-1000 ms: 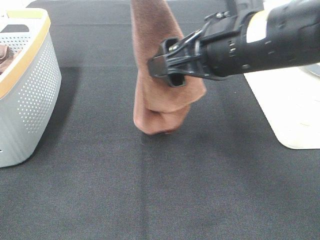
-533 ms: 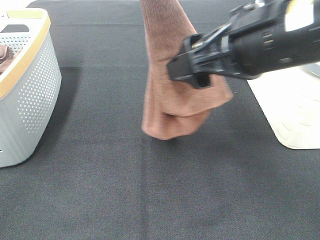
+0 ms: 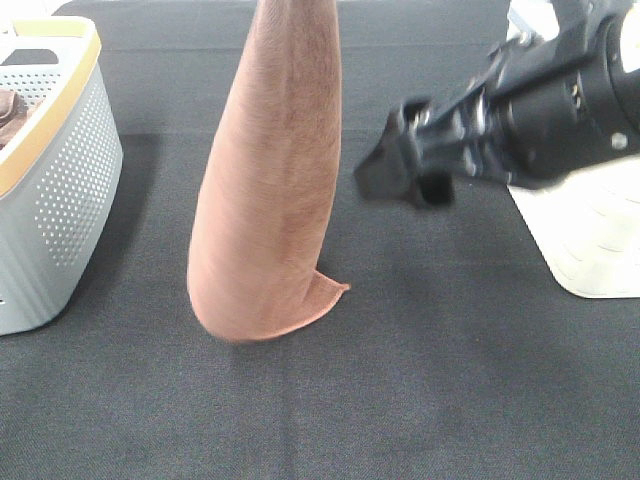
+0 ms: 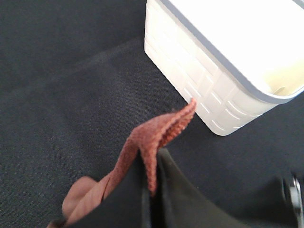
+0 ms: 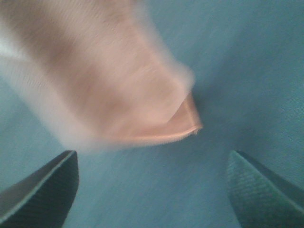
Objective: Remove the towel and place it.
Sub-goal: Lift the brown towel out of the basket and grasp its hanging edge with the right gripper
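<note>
The towel (image 3: 265, 200) hangs from above as a long, narrow cone. Its long axis is nearly upright, with the wide lower end leaning a little toward the basket (image 3: 60, 190) side. This lower end touches the table (image 3: 450, 380), or is just above it; I cannot tell which. One hemmed corner at the bottom sticks out flat toward the right side of the high view.

The left gripper (image 4: 151, 187) is above the edge of the high view. Its wrist view shows it clamped on the top of the towel, with a folded ridge of cloth standing out past the jaws. The right gripper (image 5: 152, 164) is beside the towel at about the middle of its height and apart from it. Its two fingertips are spread wide, with nothing between them. In its wrist view the pointed corner lies straight ahead of the gap, so I judge the right arm is the nearer one for taking that free corner and spreading the cloth.

The towel is rust-brown with a short fuzzy pile and a thin stitched hem, and it looks soft and limp. The table is covered with a dark woven fabric. The basket is pale grey plastic with small holes and a tan rim, and it holds a darker brown item (image 3: 8, 110). A white box (image 4: 209, 90) with a moulded brick pattern stands well apart on the other side.
</note>
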Motion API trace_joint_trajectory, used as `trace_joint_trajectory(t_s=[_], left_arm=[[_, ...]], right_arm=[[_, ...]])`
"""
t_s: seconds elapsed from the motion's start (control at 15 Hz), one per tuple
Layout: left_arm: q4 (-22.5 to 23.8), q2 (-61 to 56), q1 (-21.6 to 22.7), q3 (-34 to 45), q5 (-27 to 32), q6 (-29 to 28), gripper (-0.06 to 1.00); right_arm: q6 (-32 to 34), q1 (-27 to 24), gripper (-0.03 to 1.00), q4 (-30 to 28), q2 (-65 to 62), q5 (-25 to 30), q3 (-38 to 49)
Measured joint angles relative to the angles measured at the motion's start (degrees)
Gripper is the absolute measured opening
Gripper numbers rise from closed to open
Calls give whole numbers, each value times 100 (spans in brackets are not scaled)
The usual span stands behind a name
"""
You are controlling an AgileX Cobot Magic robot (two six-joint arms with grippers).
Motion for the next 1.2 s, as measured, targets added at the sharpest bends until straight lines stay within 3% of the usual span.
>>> trace_joint_trajectory(t_s=[0.2,0.47,0.87,1.2], left_arm=[[0,172,0,0,-115,0,0],[-92,189,0,0,-264,0,0],[-464,189,0,0,-264,69,0],[-521,189,0,0,-264,92,0]], right_arm=[[-590,934,79,390,0,-378,0],[-940,1914,75,401,166,-1684,0],[-1329,1948,72,252,1432,-3117,0],[-1341,1948,71,-11,2492,-4990,0]])
